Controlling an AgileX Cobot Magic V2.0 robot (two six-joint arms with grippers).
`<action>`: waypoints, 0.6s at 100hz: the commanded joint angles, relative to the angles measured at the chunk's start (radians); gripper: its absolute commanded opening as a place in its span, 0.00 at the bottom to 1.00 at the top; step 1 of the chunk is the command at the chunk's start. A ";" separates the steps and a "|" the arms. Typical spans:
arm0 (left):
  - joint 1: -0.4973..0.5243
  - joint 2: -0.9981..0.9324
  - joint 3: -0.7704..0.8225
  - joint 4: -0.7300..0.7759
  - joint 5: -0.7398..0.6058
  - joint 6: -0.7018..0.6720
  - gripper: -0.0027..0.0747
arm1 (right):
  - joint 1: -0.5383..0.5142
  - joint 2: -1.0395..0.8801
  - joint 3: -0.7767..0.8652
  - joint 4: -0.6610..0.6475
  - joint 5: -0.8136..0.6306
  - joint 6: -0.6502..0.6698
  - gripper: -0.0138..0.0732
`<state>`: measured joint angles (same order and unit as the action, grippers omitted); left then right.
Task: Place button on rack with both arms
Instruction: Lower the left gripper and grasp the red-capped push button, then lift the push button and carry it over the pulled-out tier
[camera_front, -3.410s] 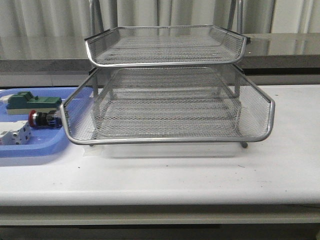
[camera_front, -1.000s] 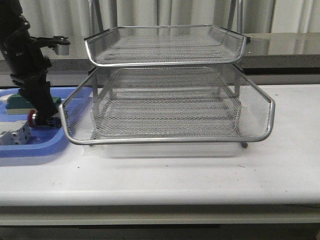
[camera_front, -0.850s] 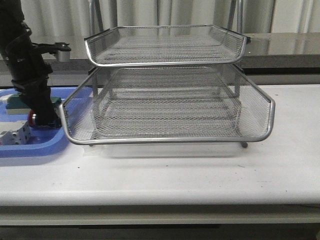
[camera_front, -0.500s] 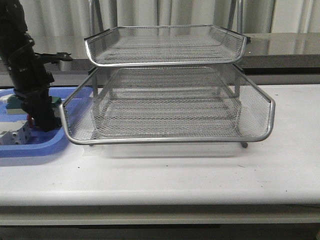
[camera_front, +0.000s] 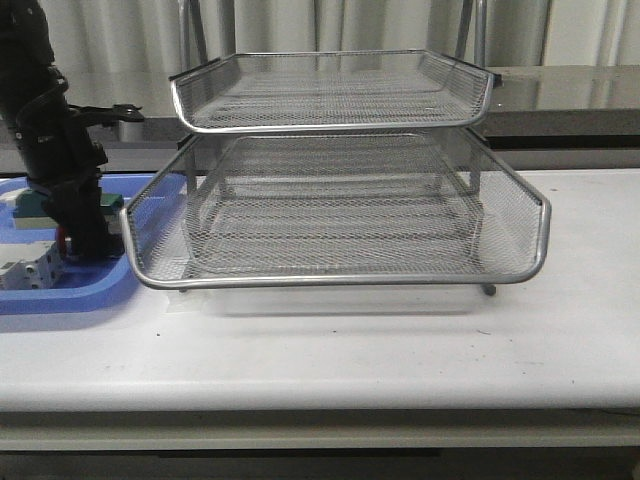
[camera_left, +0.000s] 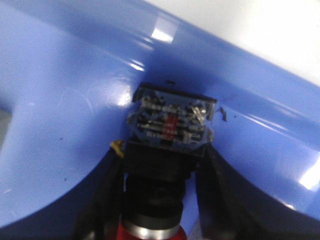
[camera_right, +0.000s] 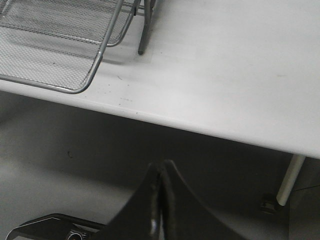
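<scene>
The button lies in the blue tray, its blue rear block facing the left wrist camera and its red head nearest the wrist. My left gripper is shut on the button, with a finger pressed against each side of its black body. In the front view the left gripper stands low in the tray and hides most of the button. The wire-mesh rack stands mid-table, just right of the tray. My right gripper is shut on nothing, hanging well above table height.
A white blocky part and a green block share the blue tray beside the left gripper. The rack's lower corner and one foot stand near the table's front right edge.
The left arm came into view, moved right and descended into the blue tray over the button; its fingers now grip the button. The rack has not moved.
</scene>
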<state>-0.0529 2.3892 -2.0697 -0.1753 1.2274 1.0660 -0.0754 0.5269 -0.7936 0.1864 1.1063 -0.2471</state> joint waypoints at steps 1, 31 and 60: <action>-0.005 -0.062 -0.052 -0.030 0.032 -0.003 0.01 | 0.003 0.006 -0.030 0.014 -0.052 -0.003 0.09; -0.003 -0.098 -0.205 -0.024 0.055 -0.129 0.01 | 0.003 0.006 -0.030 0.014 -0.052 -0.003 0.09; -0.003 -0.248 -0.197 0.050 0.055 -0.217 0.01 | 0.003 0.006 -0.030 0.014 -0.052 -0.003 0.09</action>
<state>-0.0543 2.2661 -2.2406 -0.1185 1.2423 0.8812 -0.0754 0.5269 -0.7936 0.1864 1.1063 -0.2471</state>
